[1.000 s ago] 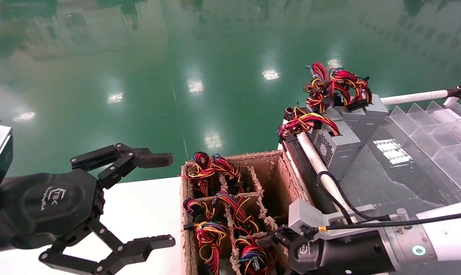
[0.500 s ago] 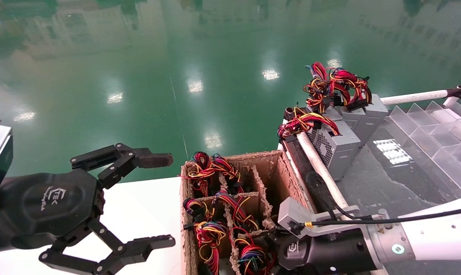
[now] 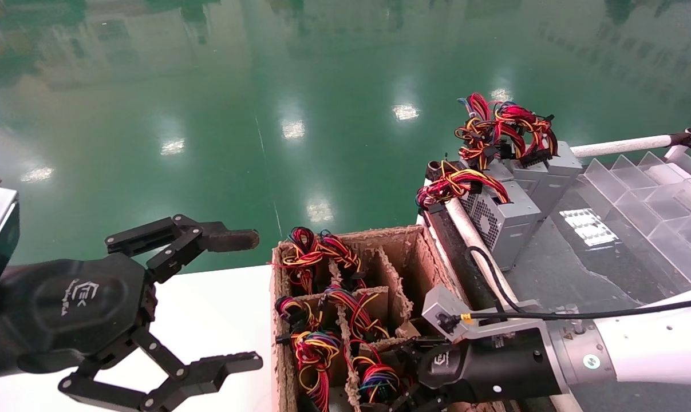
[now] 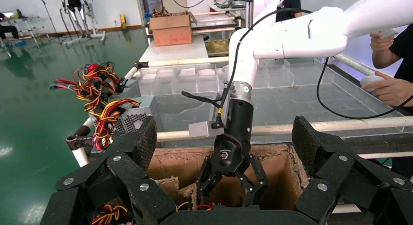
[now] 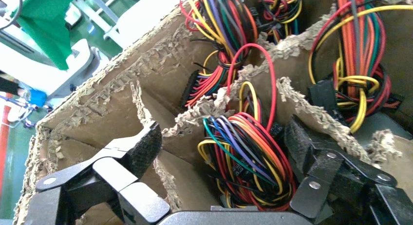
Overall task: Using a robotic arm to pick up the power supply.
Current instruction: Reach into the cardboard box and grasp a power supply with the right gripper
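Observation:
The power supply stands in a near compartment of the divided cardboard box [image 3: 405,246]. Only its looped red, yellow, orange and blue wire bundle [image 3: 376,382] [image 5: 248,157] shows; the grey body is hidden below. My right gripper [image 3: 395,375] [image 5: 221,142] is open and reaches down into that compartment. One of its fingers [image 5: 141,147] lies on each side of the bundle, apart from it. The left wrist view shows this right gripper [image 4: 231,188] from the front, spread wide inside the box. My left gripper [image 3: 231,300] [image 4: 225,142] hangs open over the white table, holding nothing.
Other wire bundles [image 3: 314,254] fill the box's left compartments. Ragged cardboard dividers [image 5: 204,115] stand close to the fingers. Several grey power supplies [image 3: 505,220] with wires sit beyond a white rail [image 3: 471,240], beside clear plastic trays [image 3: 654,194]. A person's hand [image 4: 389,86] shows far right.
My right arm has moved left and down, bringing its gripper deeper into the box over the wire bundle. The left arm has not moved.

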You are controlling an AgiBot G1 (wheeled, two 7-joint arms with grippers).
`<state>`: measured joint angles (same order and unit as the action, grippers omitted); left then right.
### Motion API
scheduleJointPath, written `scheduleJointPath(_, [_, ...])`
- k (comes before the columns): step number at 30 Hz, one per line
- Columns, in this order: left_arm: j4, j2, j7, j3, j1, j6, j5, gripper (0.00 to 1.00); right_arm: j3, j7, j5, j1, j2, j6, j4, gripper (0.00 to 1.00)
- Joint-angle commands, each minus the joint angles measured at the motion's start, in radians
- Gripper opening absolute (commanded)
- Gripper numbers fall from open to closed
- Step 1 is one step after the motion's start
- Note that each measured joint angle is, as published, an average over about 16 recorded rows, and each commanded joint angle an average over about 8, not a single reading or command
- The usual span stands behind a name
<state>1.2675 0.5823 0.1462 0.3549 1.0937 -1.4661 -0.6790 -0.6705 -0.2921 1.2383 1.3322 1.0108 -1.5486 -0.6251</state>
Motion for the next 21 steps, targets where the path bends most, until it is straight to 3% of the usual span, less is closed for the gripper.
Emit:
scheduleJointPath(1, [0.000,0.000,0.000,0.000,0.000,0.000,0.000,1.00,-0.001,0.011,-0.003,0.008,0.006,-0.009,0.033,0.00])
scheduleJointPath(21, [0.000,0.000,0.000,0.000,0.000,0.000,0.000,1.00,-0.038,0.104,-0.011,0.048,0.031,-0.012,0.171,0.00])
